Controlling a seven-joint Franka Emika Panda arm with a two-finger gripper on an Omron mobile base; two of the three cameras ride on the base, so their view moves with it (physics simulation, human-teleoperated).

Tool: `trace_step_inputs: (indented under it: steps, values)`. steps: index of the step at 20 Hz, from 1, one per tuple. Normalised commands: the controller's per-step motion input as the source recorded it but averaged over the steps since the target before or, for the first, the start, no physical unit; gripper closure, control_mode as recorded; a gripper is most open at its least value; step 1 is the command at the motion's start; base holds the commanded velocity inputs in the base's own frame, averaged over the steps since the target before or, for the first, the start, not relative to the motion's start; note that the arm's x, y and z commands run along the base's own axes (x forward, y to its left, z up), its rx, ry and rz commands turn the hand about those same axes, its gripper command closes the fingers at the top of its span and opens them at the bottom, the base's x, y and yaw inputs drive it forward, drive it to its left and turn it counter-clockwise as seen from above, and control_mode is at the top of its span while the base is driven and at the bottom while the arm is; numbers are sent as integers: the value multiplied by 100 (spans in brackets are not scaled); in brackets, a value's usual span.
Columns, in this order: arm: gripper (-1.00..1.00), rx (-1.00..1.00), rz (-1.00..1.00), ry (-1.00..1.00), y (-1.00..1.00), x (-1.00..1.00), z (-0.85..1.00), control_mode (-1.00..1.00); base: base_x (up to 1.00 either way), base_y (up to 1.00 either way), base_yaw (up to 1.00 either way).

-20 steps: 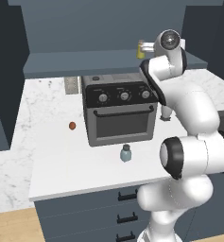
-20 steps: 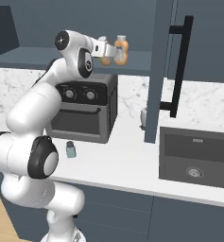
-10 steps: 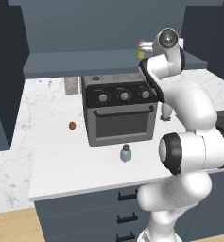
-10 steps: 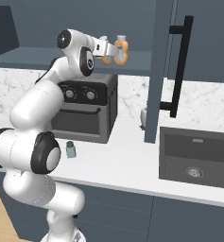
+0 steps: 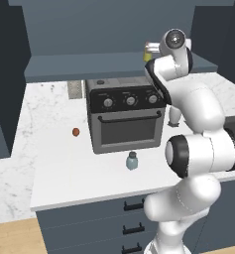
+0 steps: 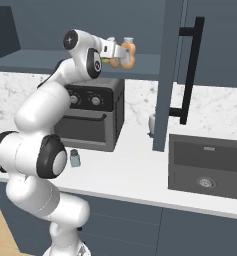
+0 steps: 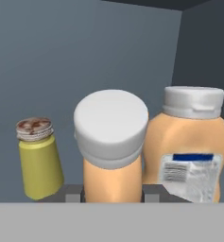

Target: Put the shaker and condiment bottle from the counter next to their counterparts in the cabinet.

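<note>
Roughly halfway: cabinet [image 5: 89, 67] shelf holds the counterparts, an orange bottle [image 7: 191, 142] and yellow-green shaker [image 7: 38, 158]. Gripper [image 6: 124, 54] is up at that shelf w/ jaws pinching the condiment bottle [image 7: 112, 146], between the two, not yet released. Left to do: the shaker [image 5: 132, 160] sits on the counter [image 5: 54, 168] in front of the toaster oven [image 5: 126, 119].

Arm reaches up from lower left to open cabinet shelf [image 6: 140, 62]. Tool [image 6: 124, 54] at shelf height, closed on orange condiment bottle [image 6: 128, 56]; pale cap of second bottle [image 6: 128, 40] just behind it. Blue-grey shaker [image 6: 74, 158] upright on marble tabletop [image 6: 135, 170], in front of black toaster oven [image 6: 92, 120]. Dark sink [image 6: 206, 167] at right. Tall dark panel with black handle [image 6: 190, 70] stands between oven and sink.
</note>
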Motion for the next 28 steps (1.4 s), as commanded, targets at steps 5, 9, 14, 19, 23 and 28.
trace_step_inputs:
  steps: [5,9,14,19,23,28]
  values:
    - [100,0,0,0,0,19,-27,-100,0,0,0]
    - [-100,0,0,0,0,21,-29,-100,0,0,0]
    - [-100,0,0,0,-1,4,-20,-100,0,0,0]
    - [-100,0,0,0,0,0,-19,-100,0,0,0]
    - [-100,0,0,-1,1,-20,-5,-100,0,0,0]
    - [-100,0,0,-4,4,-45,0,-100,0,0,0]
